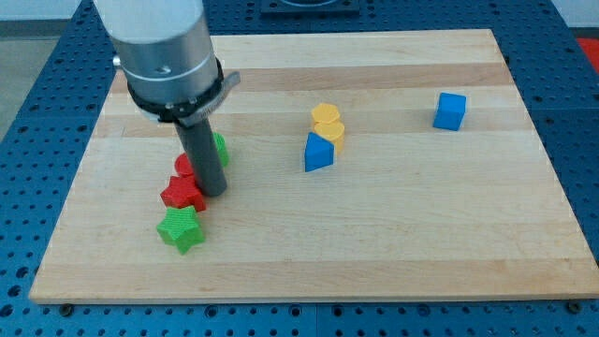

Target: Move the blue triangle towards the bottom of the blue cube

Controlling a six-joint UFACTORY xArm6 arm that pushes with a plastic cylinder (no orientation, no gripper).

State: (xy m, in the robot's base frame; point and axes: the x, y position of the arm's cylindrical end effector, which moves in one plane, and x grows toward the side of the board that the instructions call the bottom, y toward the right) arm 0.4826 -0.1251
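The blue triangle (317,153) lies near the middle of the wooden board (393,234), touching two yellow blocks (327,122) just above it. The blue cube (449,110) sits alone at the view's upper right. My tip (212,190) is far to the left of the triangle, down among the red and green blocks, right beside the red star (181,196). The rod covers part of the red cylinder (184,167) and the green cylinder (220,148).
A green star (180,229) lies below the red star, toward the board's lower left. The board rests on a blue perforated table (28,112). The arm's grey body (159,47) fills the upper left.
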